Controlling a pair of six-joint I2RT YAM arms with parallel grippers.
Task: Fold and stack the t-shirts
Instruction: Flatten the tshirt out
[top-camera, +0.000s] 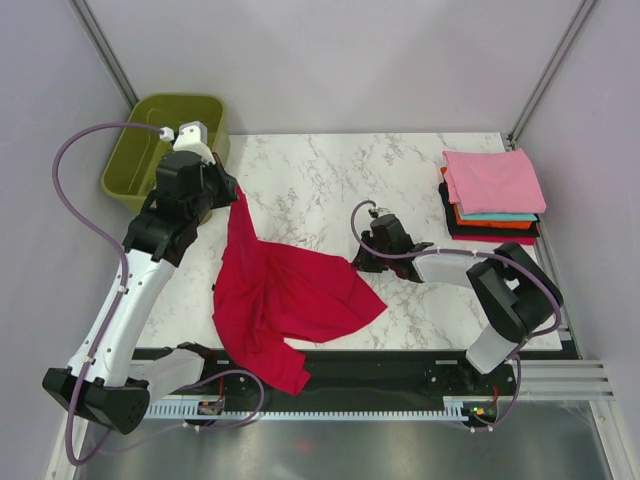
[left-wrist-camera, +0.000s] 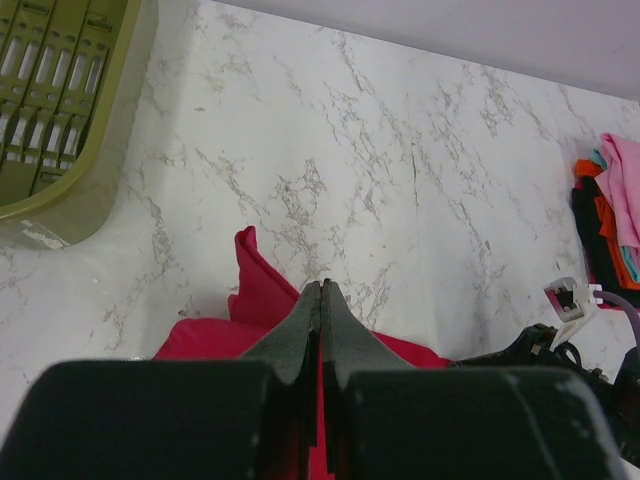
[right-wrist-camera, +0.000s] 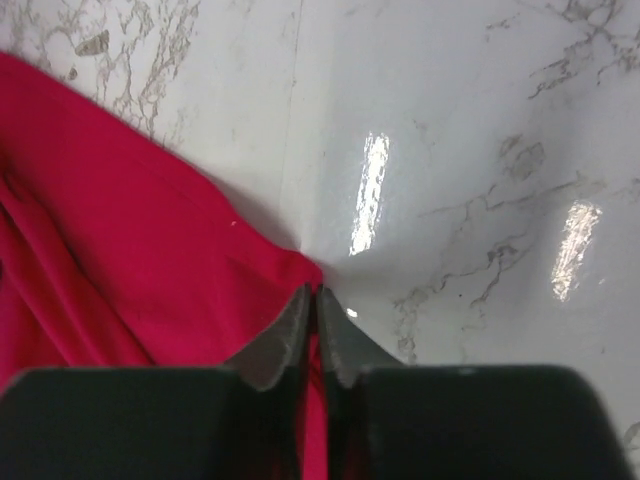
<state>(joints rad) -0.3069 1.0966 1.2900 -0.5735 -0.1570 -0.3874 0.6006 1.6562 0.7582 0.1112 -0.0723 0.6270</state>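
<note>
A crimson red t-shirt (top-camera: 285, 295) lies crumpled on the marble table, its lower part hanging over the near edge. My left gripper (top-camera: 232, 190) is shut on its upper left corner and holds that corner lifted; the cloth shows between the fingers in the left wrist view (left-wrist-camera: 322, 290). My right gripper (top-camera: 357, 262) is shut on the shirt's right edge, low by the table, as the right wrist view (right-wrist-camera: 312, 295) shows. A stack of folded t-shirts (top-camera: 492, 195), pink on top with teal, orange, black and red below, sits at the back right.
An olive-green plastic basket (top-camera: 165, 145) stands at the back left corner behind my left arm; it also shows in the left wrist view (left-wrist-camera: 60, 110). Grey walls enclose the table (top-camera: 320, 180). A black rail runs along the near edge.
</note>
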